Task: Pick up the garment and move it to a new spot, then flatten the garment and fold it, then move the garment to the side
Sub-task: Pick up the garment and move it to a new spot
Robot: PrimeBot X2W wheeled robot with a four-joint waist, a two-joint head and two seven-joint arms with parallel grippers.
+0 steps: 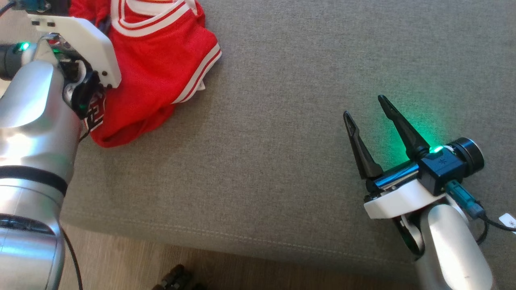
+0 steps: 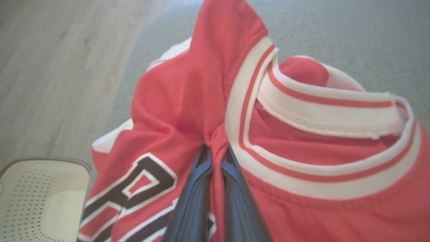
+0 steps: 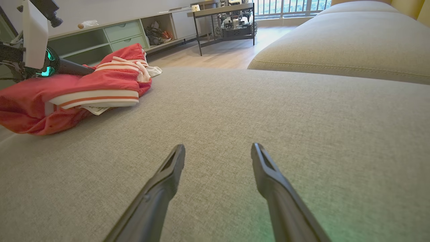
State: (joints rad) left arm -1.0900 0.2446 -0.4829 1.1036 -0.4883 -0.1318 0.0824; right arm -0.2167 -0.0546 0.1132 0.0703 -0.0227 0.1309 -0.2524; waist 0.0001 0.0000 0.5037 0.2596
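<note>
On the grey fabric cushion's (image 1: 282, 121) far left, the left gripper (image 2: 215, 149) pinched the crumpled red-and-white mesh jersey (image 2: 295, 144) beside a cream perforated basket (image 2: 40, 198), while the right gripper (image 1: 365, 106) gaped wide at the near right.

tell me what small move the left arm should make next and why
Probably lift the left claw a little. It is shut on a fold of the red jersey beside the white striped trim, and the jersey lies bunched near the edge of the cushion. The right claw is open over bare cushion, so there looks to be room to carry it there.
</note>
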